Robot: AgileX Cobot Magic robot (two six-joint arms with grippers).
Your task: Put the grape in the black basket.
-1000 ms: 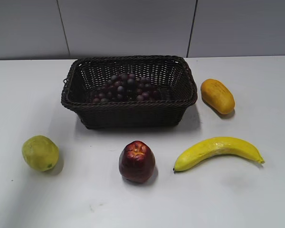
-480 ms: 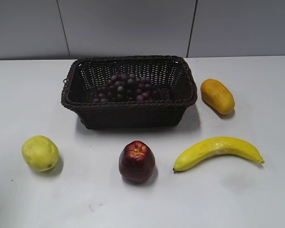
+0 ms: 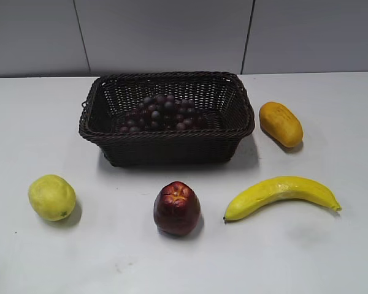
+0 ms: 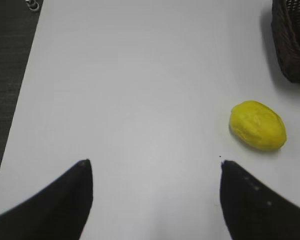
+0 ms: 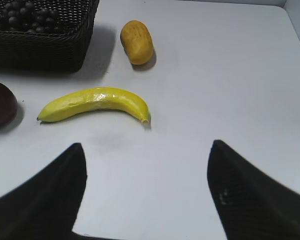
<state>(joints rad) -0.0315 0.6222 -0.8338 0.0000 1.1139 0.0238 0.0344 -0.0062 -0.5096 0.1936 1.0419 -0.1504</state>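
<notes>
The grape, a long bunch of small dark purple-red berries, lies inside the black basket at the back middle of the table. In the right wrist view the grape and the basket show at the top left. The basket's corner shows at the top right of the left wrist view. My left gripper is open and empty over bare table, left of the lemon. My right gripper is open and empty over bare table, near the banana. Neither gripper shows in the exterior view.
A yellow-green lemon lies front left, also in the left wrist view. A dark red apple stands front middle. A banana lies front right. An orange-yellow fruit lies right of the basket. The table's left edge borders dark floor.
</notes>
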